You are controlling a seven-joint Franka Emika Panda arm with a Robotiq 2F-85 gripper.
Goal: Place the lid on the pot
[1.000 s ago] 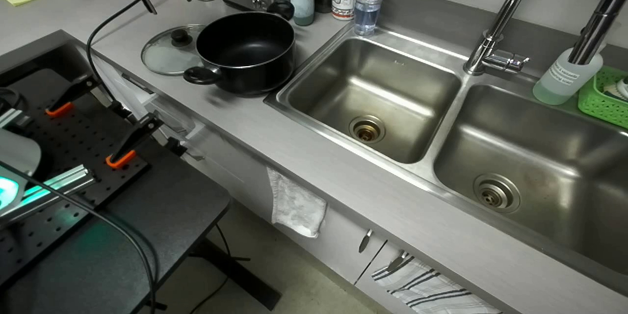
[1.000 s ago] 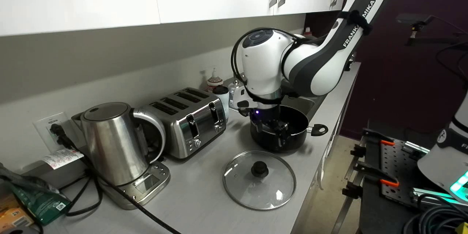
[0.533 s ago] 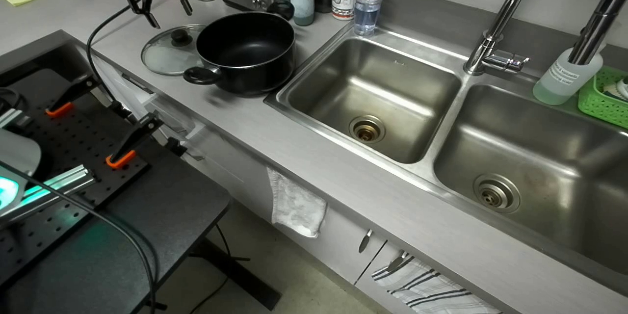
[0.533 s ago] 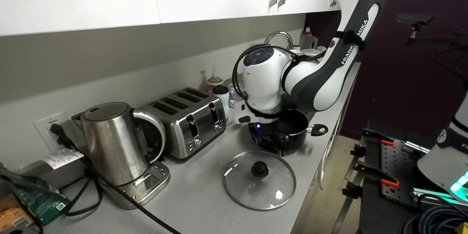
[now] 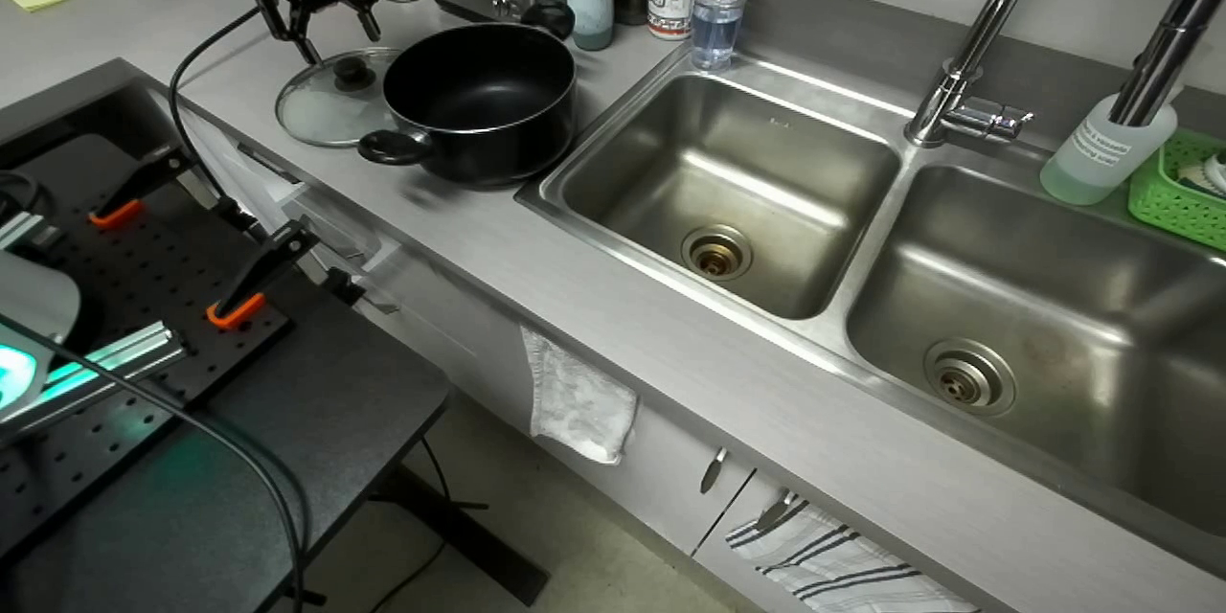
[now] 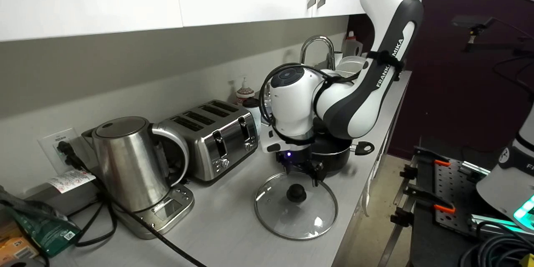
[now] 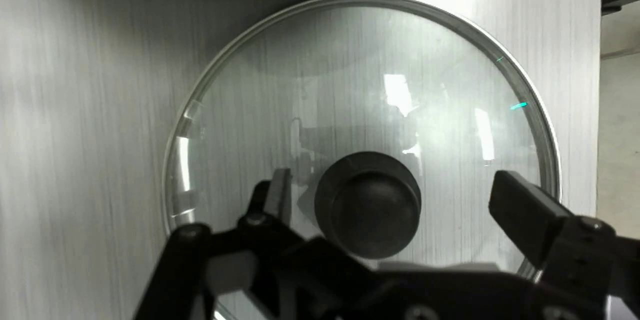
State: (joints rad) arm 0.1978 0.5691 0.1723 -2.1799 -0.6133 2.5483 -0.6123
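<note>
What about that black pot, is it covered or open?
Open. The pot shows its dark inside in an exterior view, and the glass lid lies flat on the counter beside it.

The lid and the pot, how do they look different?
The lid is see-through; the pot is opaque black. The lid is shallow; the pot is deep. The lid has one central knob; the pot has two side handles. Both are round and rest on the counter.
</note>
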